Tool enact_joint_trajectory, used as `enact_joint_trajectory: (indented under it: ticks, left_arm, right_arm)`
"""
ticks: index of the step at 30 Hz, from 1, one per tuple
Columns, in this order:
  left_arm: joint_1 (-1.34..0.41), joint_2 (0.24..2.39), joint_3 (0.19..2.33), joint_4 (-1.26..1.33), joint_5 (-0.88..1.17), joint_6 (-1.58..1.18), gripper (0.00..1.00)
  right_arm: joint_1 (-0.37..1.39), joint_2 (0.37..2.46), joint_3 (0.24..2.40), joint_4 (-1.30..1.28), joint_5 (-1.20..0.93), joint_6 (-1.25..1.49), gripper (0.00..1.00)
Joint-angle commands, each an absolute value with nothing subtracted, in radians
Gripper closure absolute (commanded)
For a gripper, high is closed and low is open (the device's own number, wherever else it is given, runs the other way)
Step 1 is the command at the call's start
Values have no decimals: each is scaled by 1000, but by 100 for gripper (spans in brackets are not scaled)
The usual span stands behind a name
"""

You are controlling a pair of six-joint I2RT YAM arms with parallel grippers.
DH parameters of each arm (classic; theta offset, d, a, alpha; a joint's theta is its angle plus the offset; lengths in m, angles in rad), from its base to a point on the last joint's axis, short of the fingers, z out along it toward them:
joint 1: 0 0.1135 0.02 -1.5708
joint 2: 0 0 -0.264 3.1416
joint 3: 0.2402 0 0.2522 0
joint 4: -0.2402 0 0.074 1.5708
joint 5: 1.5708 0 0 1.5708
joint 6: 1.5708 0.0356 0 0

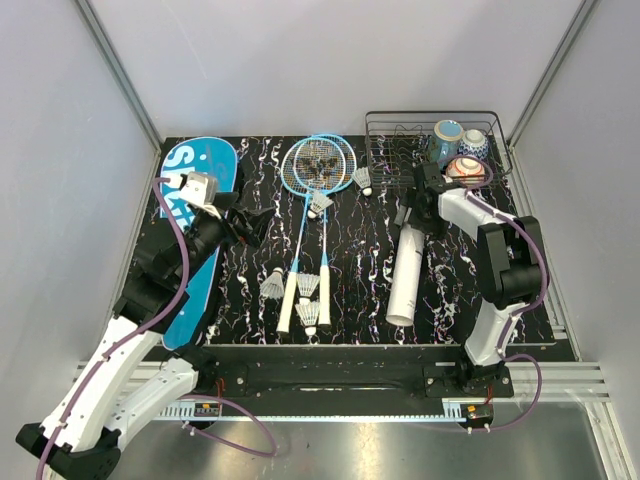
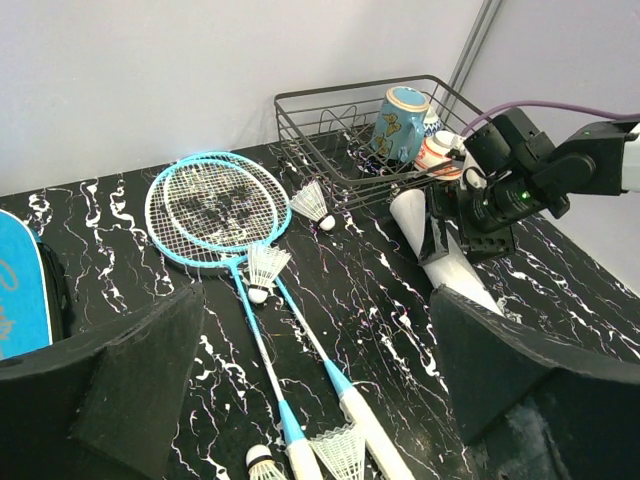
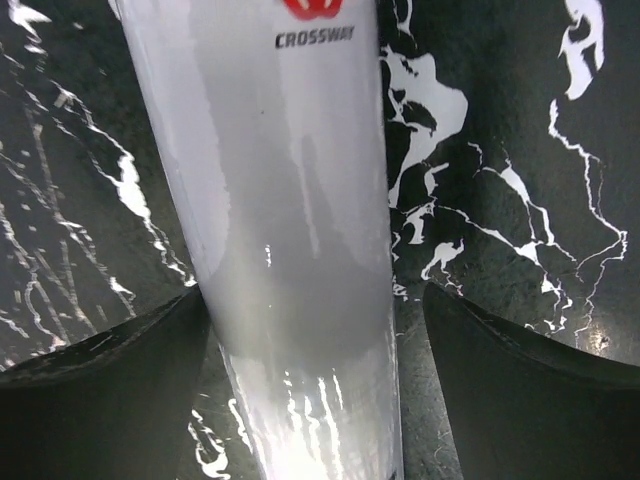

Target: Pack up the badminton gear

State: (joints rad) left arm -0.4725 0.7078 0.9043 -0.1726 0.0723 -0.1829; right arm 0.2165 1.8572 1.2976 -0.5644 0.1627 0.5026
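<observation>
Closest to the lens, the white tube (image 3: 300, 250) lay flat on the black marbled surface (image 1: 360, 260). The right fingers (image 3: 110, 400) stood on either side of it near its far end, spread wider than the tube and not clamped, with a gap showing at one side. Nothing looked packed. The teal bag (image 1: 205, 165) lay along the left edge, partly under the left arm, and whether it was unzipped could not be told. The left fingers (image 2: 150, 390) hung released and empty over the surface between the bag and the rackets (image 1: 310, 170). Those two lay in the middle, heads overlapping toward the far side and handles toward the near edge, well apart from the bag. Five shuttlecocks (image 1: 274, 283) were loose: three by the handles, one on the shafts just below the heads, and one beside the wire rack (image 1: 400, 130) that held the cups (image 1: 447, 135). By my reading the job was barely begun: the shuttlecocks probably belonged in the tube, then rackets and tube in the bag, all of it left to do.
</observation>
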Motion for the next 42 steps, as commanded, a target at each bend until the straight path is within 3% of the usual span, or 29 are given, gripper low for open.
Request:
enact_joint_trajectory:
  ticks: [1, 10, 18, 24, 29, 33, 42]
  left_arm:
    - [-479, 712, 957, -146, 72, -173, 1]
    - [-480, 726, 957, -146, 69, -173, 1]
    - [-488, 768, 962, -143, 109, -205, 1]
    - [-492, 903, 1006, -136, 277, -328, 1]
    - [-492, 1115, 1135, -166, 593, -442, 1]
    - [-495, 1215, 1124, -31, 793, -555, 1]
    - [-557, 1299, 1065, 100, 865, -581, 1]
  right_arm:
    - [215, 1861, 1246, -506, 132, 509, 13]
    - [216, 1675, 1025, -370, 49, 563, 26]
    - [218, 1349, 819, -261, -149, 603, 36]
    - [224, 1141, 798, -150, -346, 604, 40]
    - [261, 1062, 847, -20, -460, 758, 43]
    - [374, 1072, 911, 51, -408, 839, 42]
    - [613, 1111, 923, 219, -163, 992, 40]
